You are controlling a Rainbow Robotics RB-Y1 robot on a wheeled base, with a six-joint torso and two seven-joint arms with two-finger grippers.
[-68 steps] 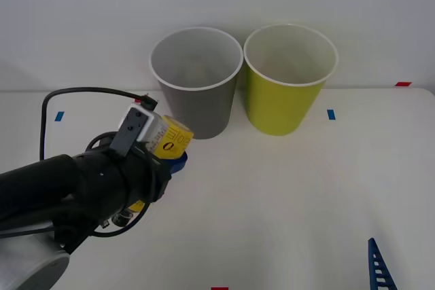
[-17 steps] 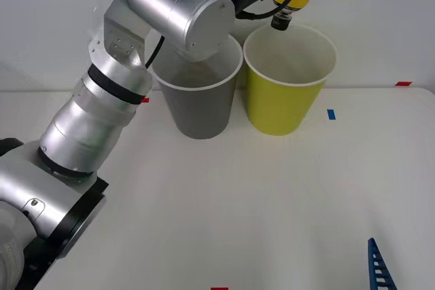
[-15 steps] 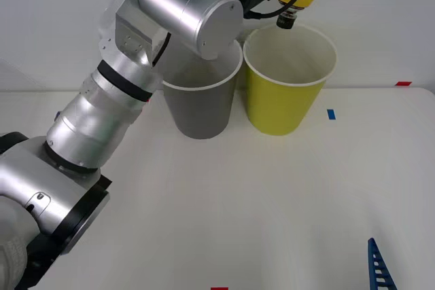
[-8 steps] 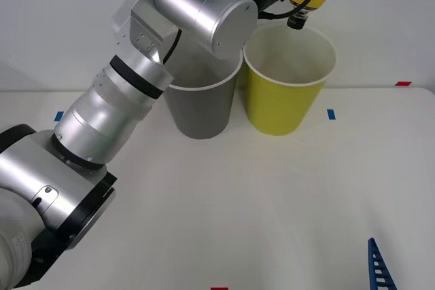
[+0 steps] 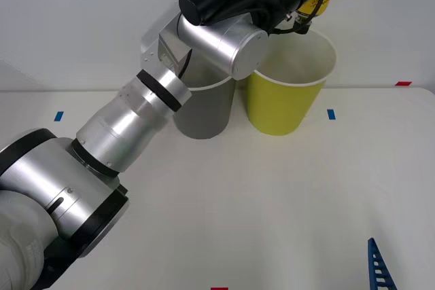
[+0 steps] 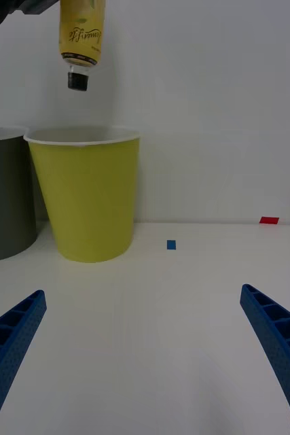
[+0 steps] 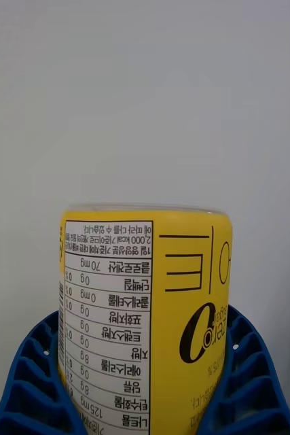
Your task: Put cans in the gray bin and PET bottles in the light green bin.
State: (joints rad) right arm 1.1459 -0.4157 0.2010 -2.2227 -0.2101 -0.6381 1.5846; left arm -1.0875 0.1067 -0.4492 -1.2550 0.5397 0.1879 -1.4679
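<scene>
The left claw (image 7: 145, 401) pinches the bottle (image 7: 148, 326) between its blue ribbed fingers (image 7: 29, 380), which press against both sides of the yellow label. In the front view that arm reaches from the lower left up to the top centre of the frame, and the bottle (image 5: 316, 3) shows at the upper edge above the light green bin (image 5: 289, 100). In the right wrist view the bottle (image 6: 81, 37) hangs upside down, black cap lowest, in the upper left of the frame, above the mouth of the light green bin (image 6: 87, 204) and clear of its white rim. The gray bin (image 5: 207, 110) stands just beside the green one, on its left in the front view, both on the white desk (image 5: 272, 195). The right claw (image 6: 145, 353) is spread, its two blue fingers (image 6: 280, 346) at the lower corners, well above the desk.
</scene>
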